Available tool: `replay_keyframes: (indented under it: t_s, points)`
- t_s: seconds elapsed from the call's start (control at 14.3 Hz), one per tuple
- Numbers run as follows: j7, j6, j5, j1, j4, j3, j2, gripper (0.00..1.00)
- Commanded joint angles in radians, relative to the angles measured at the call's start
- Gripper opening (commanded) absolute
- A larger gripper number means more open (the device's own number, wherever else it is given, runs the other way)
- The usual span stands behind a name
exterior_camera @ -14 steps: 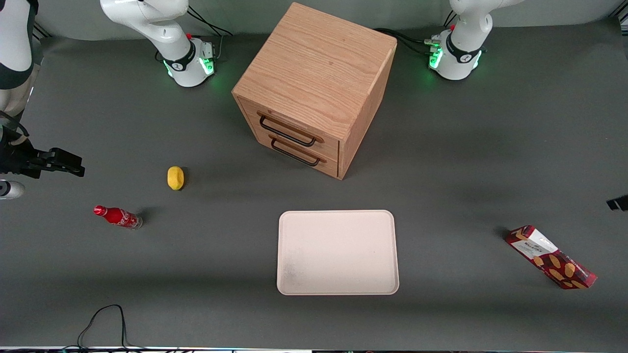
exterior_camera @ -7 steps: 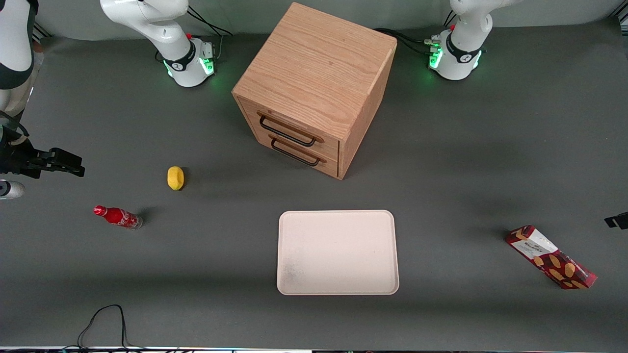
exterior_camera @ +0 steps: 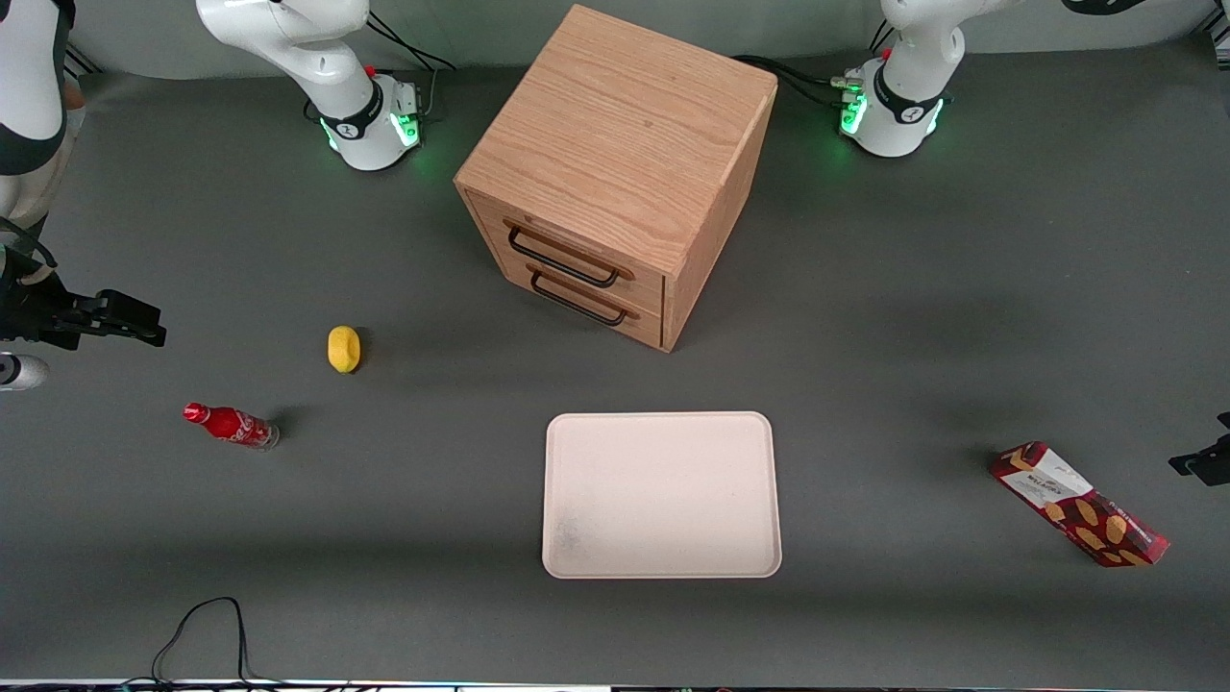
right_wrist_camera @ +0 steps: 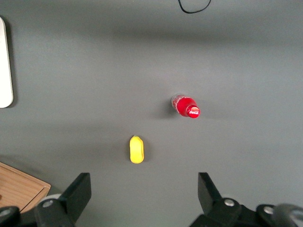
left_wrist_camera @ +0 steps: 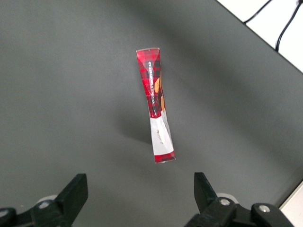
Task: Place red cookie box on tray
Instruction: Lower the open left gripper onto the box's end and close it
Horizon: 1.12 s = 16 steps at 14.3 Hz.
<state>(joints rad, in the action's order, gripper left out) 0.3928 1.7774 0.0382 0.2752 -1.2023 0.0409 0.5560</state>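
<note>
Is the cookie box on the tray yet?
No. The red cookie box lies on the table, apart from the tray; the open gripper hovers above it.

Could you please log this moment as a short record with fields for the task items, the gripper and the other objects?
red cookie box: on the table, toward the working arm's end, apart from the tray
tray: in front of the wooden drawer cabinet, nothing on it
gripper: above the box, jaws open, holding nothing
others: lemon, red soda bottle toward the parked arm's end
</note>
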Motion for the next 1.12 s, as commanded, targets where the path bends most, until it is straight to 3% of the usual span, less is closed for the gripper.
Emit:
replay_keyframes:
  t_s: [0.0, 0.63, 0.98, 1.05]
  points:
    - [0.034, 0.127, -0.001, -0.008, -0.083, -0.007, 0.008, 1.0]
    - [0.07, 0.401, -0.006, -0.027, -0.118, -0.009, 0.206, 1.0]
    - [0.078, 0.445, -0.009, -0.03, -0.117, -0.01, 0.257, 0.99]
    - [0.077, 0.445, -0.011, -0.028, -0.117, -0.01, 0.263, 0.89]
